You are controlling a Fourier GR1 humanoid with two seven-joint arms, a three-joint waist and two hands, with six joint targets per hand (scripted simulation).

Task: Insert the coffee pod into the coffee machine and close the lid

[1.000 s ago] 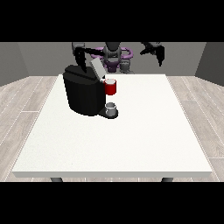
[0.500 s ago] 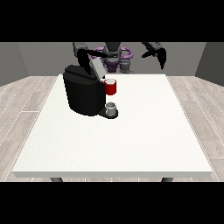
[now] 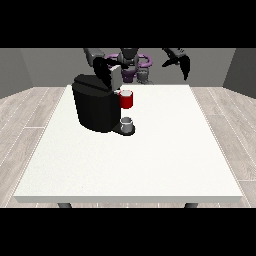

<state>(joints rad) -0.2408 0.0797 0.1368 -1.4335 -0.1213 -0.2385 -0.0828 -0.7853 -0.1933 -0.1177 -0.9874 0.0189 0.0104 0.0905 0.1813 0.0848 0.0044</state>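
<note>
**Lid raised, hand at the machine's top**

A white table (image 3: 150, 160) was seen from across, with the robot (image 3: 131, 62) small at its far edge. A black machine (image 3: 95, 107) stood on the table's left half, nearer the robot than the camera. Its lid (image 3: 114, 76) was tilted up at the top. A red part (image 3: 127, 100) was seen at the machine's front, and a small grey cup (image 3: 127, 123) stood on the base just below it. The pod itself could not be made out; whether it was already seated under the lid could not be told.

The hand at the view's left (image 3: 102, 67) was placed just behind and against the raised lid; whether its fingers were spread or curled could not be told. The hand at the view's right (image 3: 181, 59) was held up in the air, well apart from the machine, with its fingers hanging relaxed and nothing held.

The step in hand was judged to be the closing of the lid. It would be done best if the lid were pressed from its upper back edge, forward and down along its hinge arc, and the machine's body were left unpushed, so that the cup was not shifted
</note>
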